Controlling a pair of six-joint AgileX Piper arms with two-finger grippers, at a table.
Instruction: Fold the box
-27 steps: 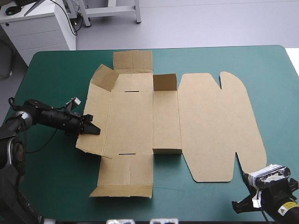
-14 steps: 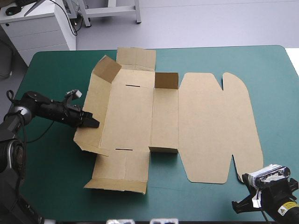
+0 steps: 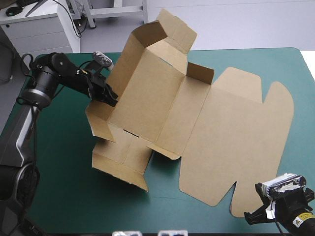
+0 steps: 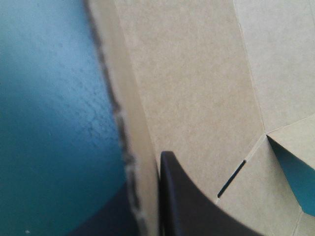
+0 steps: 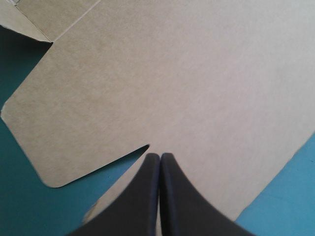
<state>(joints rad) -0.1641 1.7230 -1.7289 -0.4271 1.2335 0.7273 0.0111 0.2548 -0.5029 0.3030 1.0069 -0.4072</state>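
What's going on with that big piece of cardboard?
A two-armed robot is folding a flat brown box. The left gripper is pinching the box's left wall and holds that side tilted up off the table, with the end flaps partly raised. The wide lid lies flat on the right. The right gripper is shut and sits by the lid's near edge, apparently holding nothing.

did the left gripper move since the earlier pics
Yes, the left gripper has risen and gone toward the far edge of the table, tilting up the box.
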